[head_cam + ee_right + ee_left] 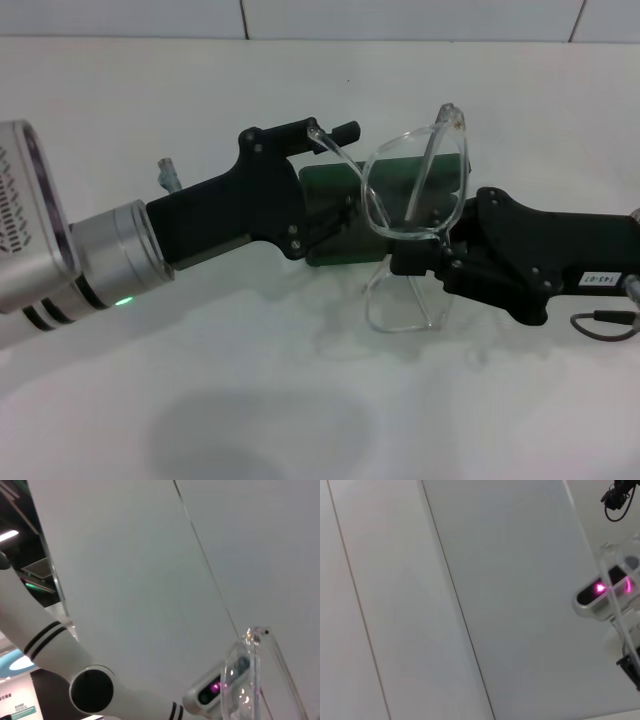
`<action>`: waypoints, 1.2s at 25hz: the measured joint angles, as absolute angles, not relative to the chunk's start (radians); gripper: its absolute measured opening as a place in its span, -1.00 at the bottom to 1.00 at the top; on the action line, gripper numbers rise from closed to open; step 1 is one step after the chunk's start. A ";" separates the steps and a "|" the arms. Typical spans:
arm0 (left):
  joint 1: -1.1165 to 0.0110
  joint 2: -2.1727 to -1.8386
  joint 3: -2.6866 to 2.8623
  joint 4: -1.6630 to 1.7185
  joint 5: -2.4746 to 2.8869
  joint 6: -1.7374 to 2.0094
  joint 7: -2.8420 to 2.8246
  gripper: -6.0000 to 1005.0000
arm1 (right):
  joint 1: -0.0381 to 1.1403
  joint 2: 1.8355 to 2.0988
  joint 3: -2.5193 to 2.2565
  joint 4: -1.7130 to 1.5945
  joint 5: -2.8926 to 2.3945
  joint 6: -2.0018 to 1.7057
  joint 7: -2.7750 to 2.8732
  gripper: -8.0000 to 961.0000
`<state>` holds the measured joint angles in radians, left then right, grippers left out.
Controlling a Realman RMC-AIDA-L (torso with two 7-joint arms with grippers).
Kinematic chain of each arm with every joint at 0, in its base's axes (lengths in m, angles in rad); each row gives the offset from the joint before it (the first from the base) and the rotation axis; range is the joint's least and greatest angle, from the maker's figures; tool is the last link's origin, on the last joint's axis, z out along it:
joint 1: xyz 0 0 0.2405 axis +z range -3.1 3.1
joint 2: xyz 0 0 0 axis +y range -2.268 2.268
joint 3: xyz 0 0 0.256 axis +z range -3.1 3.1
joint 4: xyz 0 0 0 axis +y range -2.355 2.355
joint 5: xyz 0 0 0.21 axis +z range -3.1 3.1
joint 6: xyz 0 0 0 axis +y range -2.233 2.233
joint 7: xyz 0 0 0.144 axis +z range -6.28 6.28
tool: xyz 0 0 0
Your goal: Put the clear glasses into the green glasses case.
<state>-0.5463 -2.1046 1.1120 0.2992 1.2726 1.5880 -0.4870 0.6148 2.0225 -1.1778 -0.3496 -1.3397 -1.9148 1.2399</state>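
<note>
A: Where are the clear glasses (415, 190)?

B: Mid-frame in the head view, lifted off the white surface (300, 400) and held by the right arm. The left end effector (325, 135) is partly open by one clear arm at the upper centre; the right end effector (420, 262) clamps the frame's lower edge from the right.

A: And the green glasses case (335, 215)?

B: It lies on the surface directly behind and beneath the glasses, partly hidden by the left end effector. I cannot tell whether its lid is open.

A: The wrist views?

B: The right wrist view shows the glasses' clear frame at lower right.
</note>
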 joint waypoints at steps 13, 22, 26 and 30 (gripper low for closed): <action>-0.542 -2.103 1.112 0.293 1.267 1.625 -0.471 -0.05 | 0.610 2.019 -1.186 -0.334 -1.400 -1.855 1.251 -0.74; -0.540 -2.102 1.112 0.293 1.267 1.639 -0.470 -0.05 | 0.601 2.017 -1.244 -0.342 -1.425 -1.786 1.251 -0.74; -0.541 -2.102 1.112 0.293 1.269 1.640 -0.470 -0.05 | 0.601 2.017 -1.246 -0.340 -1.432 -1.765 1.255 -0.74; -0.545 -2.100 1.119 0.293 1.273 1.640 -0.470 -0.05 | 0.601 2.017 -1.247 -0.338 -1.433 -1.757 1.258 -0.74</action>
